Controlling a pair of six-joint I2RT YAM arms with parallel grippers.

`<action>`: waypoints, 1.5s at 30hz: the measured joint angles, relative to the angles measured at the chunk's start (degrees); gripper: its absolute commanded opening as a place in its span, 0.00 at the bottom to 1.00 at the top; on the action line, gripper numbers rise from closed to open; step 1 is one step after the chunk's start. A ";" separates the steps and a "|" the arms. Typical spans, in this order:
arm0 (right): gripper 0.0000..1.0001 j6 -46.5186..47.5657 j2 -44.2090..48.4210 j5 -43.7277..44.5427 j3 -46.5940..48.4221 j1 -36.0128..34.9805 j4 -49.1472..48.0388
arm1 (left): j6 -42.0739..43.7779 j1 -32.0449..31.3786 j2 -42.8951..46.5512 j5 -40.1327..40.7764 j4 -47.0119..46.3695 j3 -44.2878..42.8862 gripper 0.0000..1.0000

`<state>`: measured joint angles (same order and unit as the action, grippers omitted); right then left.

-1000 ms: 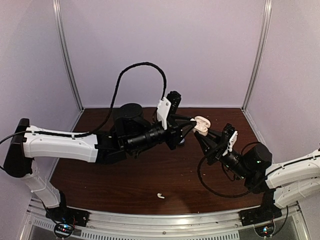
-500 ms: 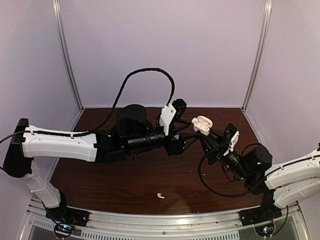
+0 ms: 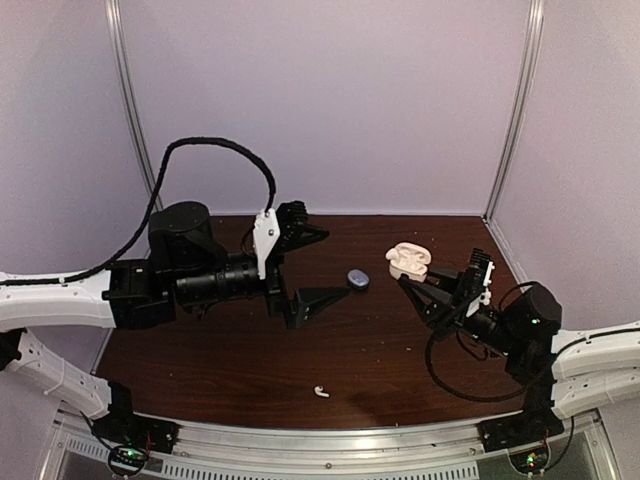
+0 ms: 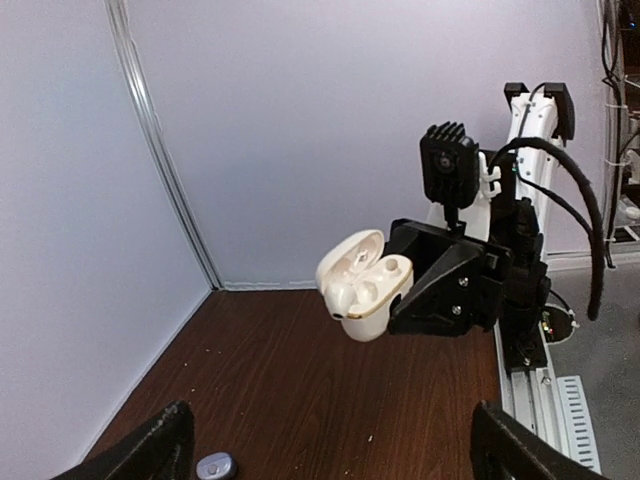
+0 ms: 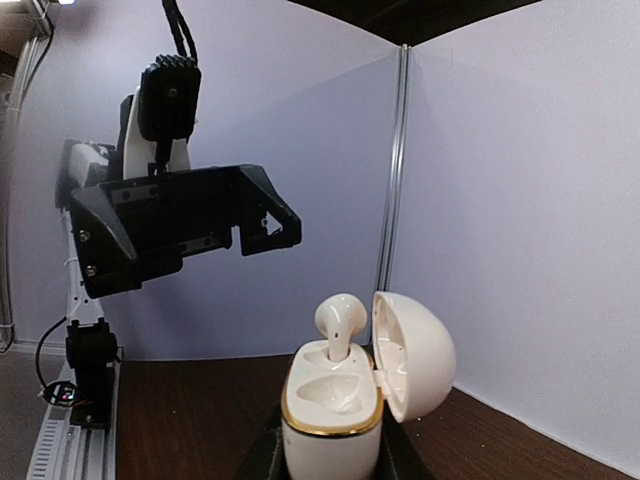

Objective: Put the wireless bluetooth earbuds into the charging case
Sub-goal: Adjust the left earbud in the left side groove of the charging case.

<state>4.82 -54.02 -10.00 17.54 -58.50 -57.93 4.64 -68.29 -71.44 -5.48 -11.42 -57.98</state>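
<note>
My right gripper is shut on the white, gold-rimmed charging case, holding it above the table with its lid open. One white earbud stands stem-down in the far slot, its head sticking up; the near slot is bare. Another white earbud lies on the table near the front edge. My left gripper is open and holds nothing, well to the left of the case. From the left wrist, the charging case shows in the right gripper's black fingers.
A small blue-grey rounded object lies on the brown table between the two grippers, also low in the left wrist view as a blue-grey object. Pale walls close in on the table at the back and both sides.
My left gripper opened and drew back to the left, away from the case, uncovering the blue-grey object. The right gripper shifted slightly right with the case.
</note>
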 measured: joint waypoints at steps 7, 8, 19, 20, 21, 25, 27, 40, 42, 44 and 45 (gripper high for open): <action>0.00 -2.36 2.38 -14.93 4.42 0.11 13.11 | 9.86 0.00 4.24 -5.31 6.99 0.02 0.98; 0.00 -2.71 2.25 -17.42 5.46 0.13 14.73 | 11.15 0.00 4.28 -6.34 7.78 0.00 0.98; 0.00 -7.63 -2.49 -34.64 9.79 0.26 20.48 | 20.41 -0.02 2.73 -14.47 14.67 -0.42 0.98; 0.00 -7.72 -2.60 -34.97 9.81 0.28 20.61 | 20.92 -0.02 2.73 -14.95 14.82 -0.48 0.98; 0.00 -7.85 -2.82 -35.85 9.92 0.28 20.94 | 21.42 -0.02 2.73 -15.37 15.06 -0.57 0.98; 0.00 -8.02 -2.95 -38.01 10.27 0.31 21.33 | 22.77 -0.09 2.58 -16.79 16.00 -1.22 0.98; 0.00 -8.04 -2.95 -38.71 10.32 0.31 21.35 | 23.17 -0.26 2.12 -16.90 16.06 -1.77 0.98; 0.00 -8.04 -4.50 -42.12 10.40 0.31 21.55 | 24.90 -0.72 -0.33 -16.90 16.26 -3.87 0.98; 0.00 -8.04 -4.57 -42.27 10.40 0.31 21.73 | 24.96 -0.79 -0.59 -16.96 16.26 -4.28 0.98; 0.00 -8.04 -4.57 -42.34 10.40 0.31 21.73 | 25.07 -0.83 -0.83 -17.20 16.24 -4.52 0.97; 0.00 -8.04 -4.61 -42.40 10.40 0.31 21.73 | 25.09 -0.83 -0.98 -17.31 16.24 -4.57 0.97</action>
<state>-3.22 -58.63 -52.40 27.94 -58.19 -36.21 29.74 -69.12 -72.42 -22.79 4.82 -62.54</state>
